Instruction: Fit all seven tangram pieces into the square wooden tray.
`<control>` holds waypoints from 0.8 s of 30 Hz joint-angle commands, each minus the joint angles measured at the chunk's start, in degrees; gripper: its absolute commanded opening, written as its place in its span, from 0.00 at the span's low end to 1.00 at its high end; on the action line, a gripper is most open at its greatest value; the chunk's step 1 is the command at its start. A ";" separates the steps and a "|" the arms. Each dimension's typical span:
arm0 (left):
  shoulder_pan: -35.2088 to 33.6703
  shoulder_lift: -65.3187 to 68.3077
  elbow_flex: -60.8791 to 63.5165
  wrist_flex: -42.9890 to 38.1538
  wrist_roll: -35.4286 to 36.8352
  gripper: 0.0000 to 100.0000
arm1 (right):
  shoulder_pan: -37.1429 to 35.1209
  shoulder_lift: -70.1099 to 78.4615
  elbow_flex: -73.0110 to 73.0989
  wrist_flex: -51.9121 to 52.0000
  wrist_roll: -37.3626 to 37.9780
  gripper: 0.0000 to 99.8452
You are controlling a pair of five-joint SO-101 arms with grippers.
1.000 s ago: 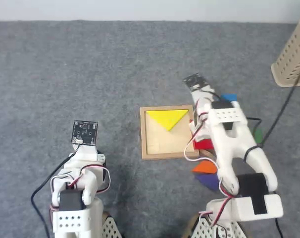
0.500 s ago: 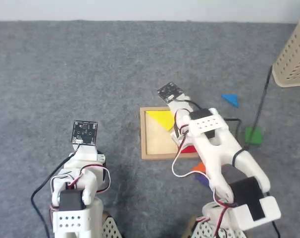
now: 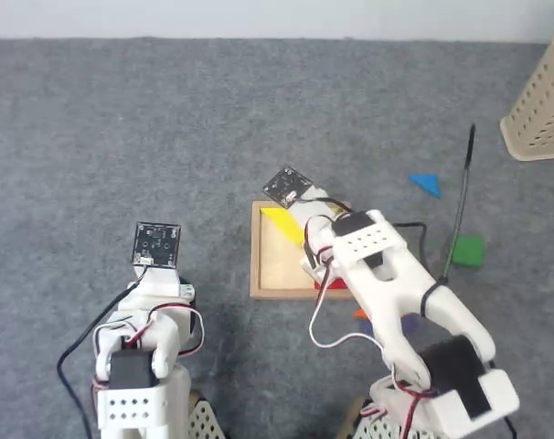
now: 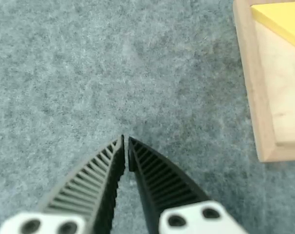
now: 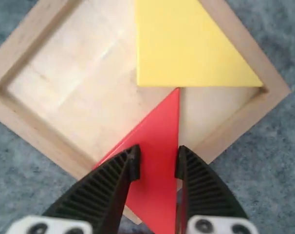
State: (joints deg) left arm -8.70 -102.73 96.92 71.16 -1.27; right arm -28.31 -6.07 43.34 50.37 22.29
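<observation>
Risk assessment: the right gripper (image 5: pixel 157 153) pinches the red triangle (image 5: pixel 159 126) across its width, and the piece lies across the wall of the wooden tray (image 5: pixel 40 126) instead of wholly inside it. If let go here, it would likely rest tilted on the wall, not flat on the floor. Its point touches the edge of the yellow triangle (image 5: pixel 186 44). Further travel inward could push that seated piece out of its corner or drag the tray across the mat. Whether the red triangle rests on the wall or hangs just above it cannot be told.

Position: in the high view the red triangle (image 3: pixel 327 282) shows at the tray's 5 o'clock corner, under the right arm, with the yellow triangle (image 3: pixel 282 222) toward 11 o'clock. The blue triangle (image 3: pixel 425 184) lies at 2 o'clock from the tray and the green square (image 3: pixel 466 251) at 3 o'clock, both well apart from it.

The left gripper (image 4: pixel 126 144) hangs over bare mat at the tray's 9 o'clock, fingers pressed together on nothing.
</observation>
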 commanded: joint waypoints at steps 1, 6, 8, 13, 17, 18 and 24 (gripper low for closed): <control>-0.09 -0.35 -0.31 0.35 0.44 0.01 | -2.51 -4.00 4.66 -2.24 1.23 0.13; -0.09 -0.35 -0.31 0.35 0.44 0.01 | -2.42 -10.95 6.68 -3.12 -1.85 0.13; -0.09 -0.35 -0.31 0.35 0.44 0.01 | -2.42 -14.11 6.42 -3.12 -6.15 0.14; -0.09 -0.35 -0.31 0.35 0.44 0.01 | -2.42 -19.12 5.80 -2.95 -11.69 0.14; -0.09 -0.35 -0.31 0.35 0.44 0.01 | -2.77 -17.10 5.71 -3.38 -14.07 0.14; -0.09 -0.35 -0.31 0.35 0.44 0.01 | -3.38 -16.04 5.45 -3.74 -14.68 0.15; -0.09 -0.35 -0.31 0.35 0.44 0.01 | -7.08 -8.22 2.11 -4.62 -17.23 0.27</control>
State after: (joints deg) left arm -8.70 -102.73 96.92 71.16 -1.27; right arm -33.67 -17.76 49.85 46.68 6.46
